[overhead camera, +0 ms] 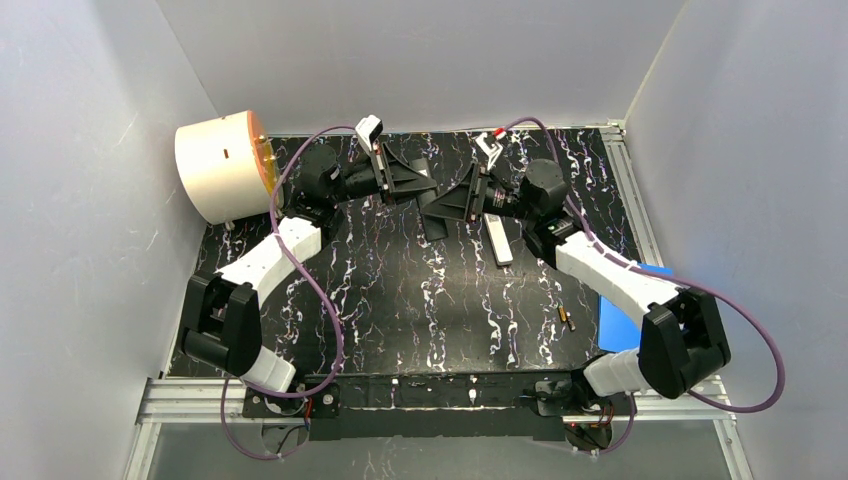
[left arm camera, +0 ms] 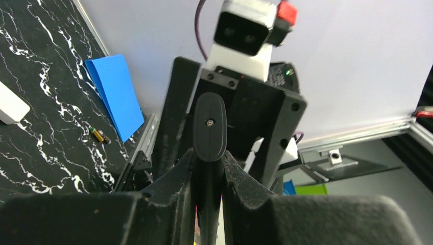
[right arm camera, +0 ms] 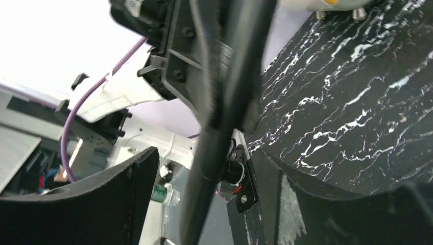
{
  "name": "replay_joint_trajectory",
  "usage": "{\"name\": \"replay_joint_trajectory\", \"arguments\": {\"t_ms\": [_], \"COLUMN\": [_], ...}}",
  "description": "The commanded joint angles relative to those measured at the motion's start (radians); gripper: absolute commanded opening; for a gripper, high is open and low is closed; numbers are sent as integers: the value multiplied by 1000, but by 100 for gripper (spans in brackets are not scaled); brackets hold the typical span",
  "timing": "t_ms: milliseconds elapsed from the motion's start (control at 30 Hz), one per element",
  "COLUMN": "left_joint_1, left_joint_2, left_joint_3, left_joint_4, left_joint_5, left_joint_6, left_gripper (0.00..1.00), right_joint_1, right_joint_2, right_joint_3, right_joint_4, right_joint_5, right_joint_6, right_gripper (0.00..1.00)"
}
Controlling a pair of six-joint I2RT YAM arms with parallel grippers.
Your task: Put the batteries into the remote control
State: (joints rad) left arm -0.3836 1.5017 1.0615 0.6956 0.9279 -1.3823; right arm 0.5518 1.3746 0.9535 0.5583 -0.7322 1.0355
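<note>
Left gripper (left arm camera: 208, 157): jaws clenched on slim black plastic remote (left arm camera: 209, 122). Right gripper (right arm camera: 209, 153): jaws released, close by. Step, judged: passing the remote to the right gripper. Next: fetch the small black-and-gold cylindrical battery (overhead camera: 566, 319) near the right edge of the counter (overhead camera: 400, 310).

One fixed overhead camera and two wrist cameras cover the marbled black table (overhead camera: 400, 300).

The top external camera sits high behind the near edge, tilted down and forward, far enough back to take in the whole table, the left arm (overhead camera: 270, 260) and the right arm (overhead camera: 610, 275); the left wrist camera looks from close behind the left gripper (left arm camera: 208, 161) along the black remote (left arm camera: 209, 122) pinched there, facing the right arm and the table's right edge; the blue sheet (left arm camera: 115, 92) and a black-and-gold battery (left arm camera: 97, 134) there also show overhead; the right wrist camera faces the opposite way, very near and blurred, past the spread right gripper (right arm camera: 207, 168) onto that same remote.
</note>
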Motion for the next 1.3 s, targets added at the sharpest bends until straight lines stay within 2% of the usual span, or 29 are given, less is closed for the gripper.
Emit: {"name": "replay_joint_trajectory", "arguments": {"t_ms": [0,200,300,433,467,567,633,700,767,867,1000,1033,1133,1267], "left_joint_1": [4,7,7,9,10,13,18,41,69,112,143,143,144,143], "left_joint_2": [-38,-19,-4,-1,-2,-24,-54,-102,-162,-269,-364,-380,-426,-492], "left_joint_3": [33,60,76,75,73,56,49,57,64,17,2,7,28,8], "left_joint_4": [18,19,18,14,1,-69,-212,-541,-848,-1125,-1320,-1355,-1442,-1475], "left_joint_5": [101,121,124,115,103,54,-1,-117,-299,-575,-760,-802,-881,-864], "left_joint_6": [92,118,117,115,117,168,266,421,586,697,798,810,840,811], "left_gripper": [0,0,0,0,6,39,58,64,70,75,98,98,98,98], "right_joint_1": [0,0,-1,0,0,-2,-9,-14,-15,-8,64,89,146,173], "right_joint_2": [11,67,77,95,99,102,99,97,106,165,307,352,475,611], "right_joint_3": [105,93,89,85,82,70,67,81,118,188,314,356,471,588], "right_joint_4": [17,116,125,112,102,29,-76,-218,-405,-659,-940,-1010,-1143,-1232], "right_joint_5": [-169,-204,-188,-140,-122,-59,-6,50,120,236,555,700,966,1146], "right_joint_6": [-67,49,67,82,83,61,17,-74,-191,-332,-506,-537,-588,-618], "right_gripper": [71,49,33,3,1,1,1,1,1,1,1,1,1,1]}}
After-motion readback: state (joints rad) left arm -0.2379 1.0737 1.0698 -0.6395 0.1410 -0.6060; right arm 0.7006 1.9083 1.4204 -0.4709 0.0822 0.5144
